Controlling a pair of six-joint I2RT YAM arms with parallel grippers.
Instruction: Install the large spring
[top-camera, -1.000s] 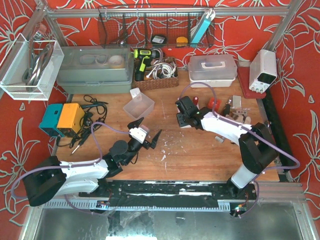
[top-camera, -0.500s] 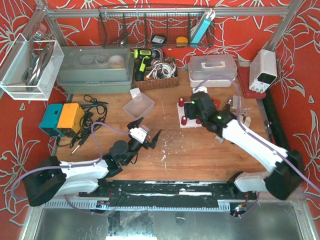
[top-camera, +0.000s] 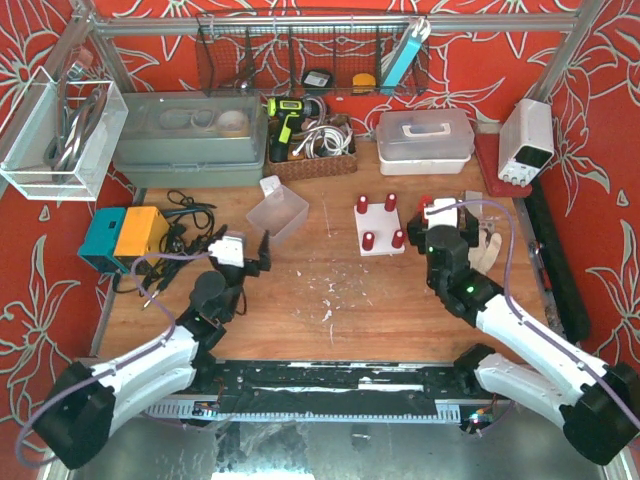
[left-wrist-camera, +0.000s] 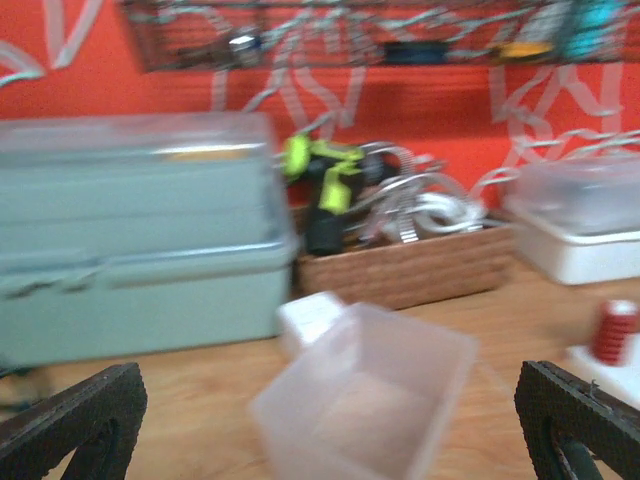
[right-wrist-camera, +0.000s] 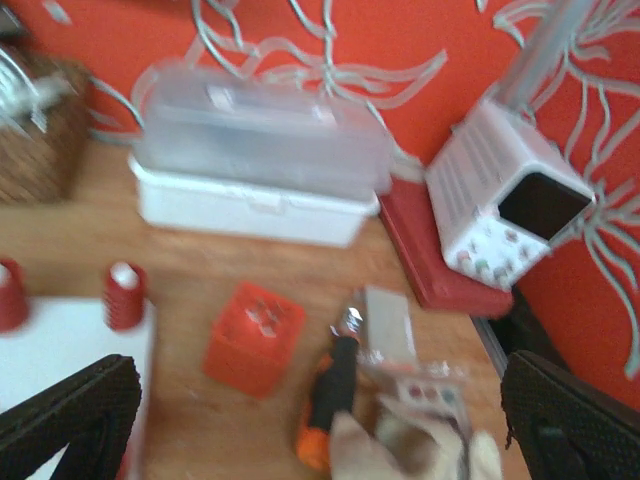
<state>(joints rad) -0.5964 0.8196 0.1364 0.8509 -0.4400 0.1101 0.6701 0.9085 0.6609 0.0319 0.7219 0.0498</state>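
Note:
A white base (top-camera: 380, 224) in the table's middle carries several red spring-like cylinders (top-camera: 391, 202); I cannot tell which one is the large spring. My right gripper (top-camera: 447, 222) is to the right of the base and apart from it. Its jaws stand wide open and empty over an orange crate (right-wrist-camera: 255, 338) and a screwdriver (right-wrist-camera: 335, 392). The right wrist view (right-wrist-camera: 320, 430) shows two of the red cylinders (right-wrist-camera: 123, 295) at its left edge. My left gripper (top-camera: 243, 242) is open and empty, facing a clear plastic bin (left-wrist-camera: 370, 400). One red cylinder (left-wrist-camera: 617, 332) shows at the right edge of that view.
The clear bin (top-camera: 278, 212) stands left of the base. Along the back are a grey-green toolbox (top-camera: 190, 140), a wicker basket (top-camera: 310, 150) with a drill, a white lidded box (top-camera: 425, 135) and a white power supply (top-camera: 527, 140). A blue-orange device (top-camera: 125, 238) with cables sits far left.
My right arm has drawn back from the white base to its right, and its jaws have opened wide. The left arm has swung left and back toward the clear bin.

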